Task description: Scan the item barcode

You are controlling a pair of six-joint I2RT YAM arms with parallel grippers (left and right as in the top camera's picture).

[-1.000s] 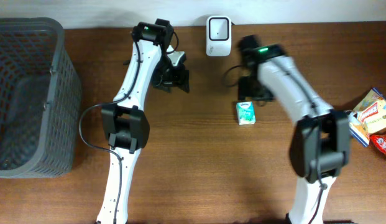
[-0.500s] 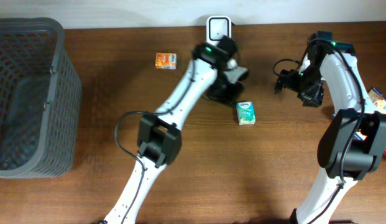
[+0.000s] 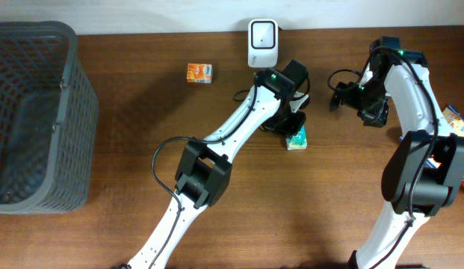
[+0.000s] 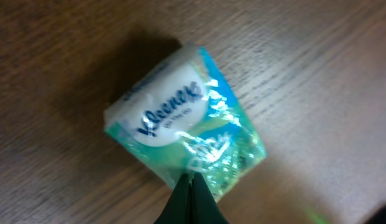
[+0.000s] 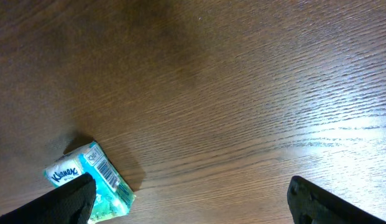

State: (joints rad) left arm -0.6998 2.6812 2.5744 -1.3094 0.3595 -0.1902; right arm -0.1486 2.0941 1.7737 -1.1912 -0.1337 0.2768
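Currently | tissue pack (image 3: pixel 297 140) lies on table (image 3: pixel 329 209) near scanner (image 3: pixel 262 42) | my left gripper (image 4: pixel 191 198) is pinched together at its edge, right gripper (image 5: pixel 189 199) gapes empty | risk: I snag only wrapper, pack slips

The left arm (image 3: pixel 239 123) and right arm (image 3: pixel 420 90) are white, with chunky black joints (image 3: pixel 204 173). Each shows a green light (image 3: pixel 273 75) and a looping black cable (image 3: pixel 157 153).

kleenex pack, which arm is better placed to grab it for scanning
Left. The left gripper sits at the edge of the kleenex pack, though shut, so it must open first. The right gripper is open but stands off to the side.
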